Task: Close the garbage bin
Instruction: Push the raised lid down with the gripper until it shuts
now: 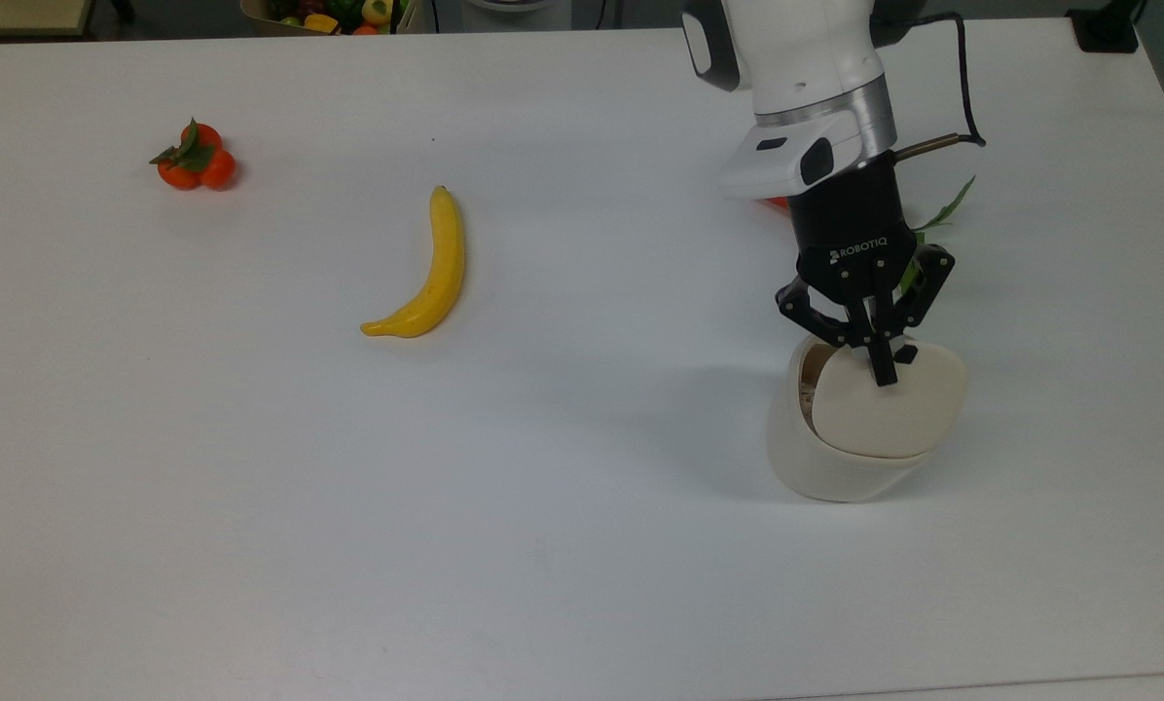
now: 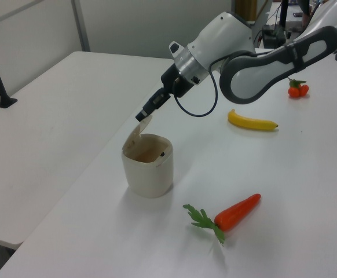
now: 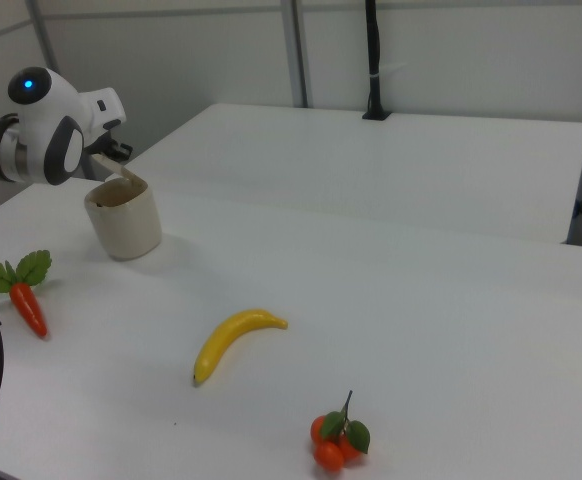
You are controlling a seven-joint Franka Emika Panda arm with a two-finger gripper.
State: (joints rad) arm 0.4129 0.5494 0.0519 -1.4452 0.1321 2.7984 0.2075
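The cream-white garbage bin (image 1: pixel 816 472) stands on the white table at the top view's right. Its hinged lid (image 1: pixel 884 414) is tilted partway down over the opening, and a gap shows on the top view's left side. My gripper (image 1: pixel 882 375) is shut, with its joined fingertips pressing on the lid's upper edge near the small black mark. In the left view the gripper (image 2: pixel 140 116) touches the top of the slanted lid (image 2: pixel 134 134) above the bin (image 2: pixel 151 174). In the right view the bin (image 3: pixel 123 220) stands just beside the arm.
A banana (image 1: pixel 426 273) lies mid-table and a cluster of tangerines (image 1: pixel 195 158) sits at the top view's far left. A carrot (image 2: pixel 237 211) lies near the bin, behind my arm in the top view. A fruit basket (image 1: pixel 329 15) stands beyond the table's far edge.
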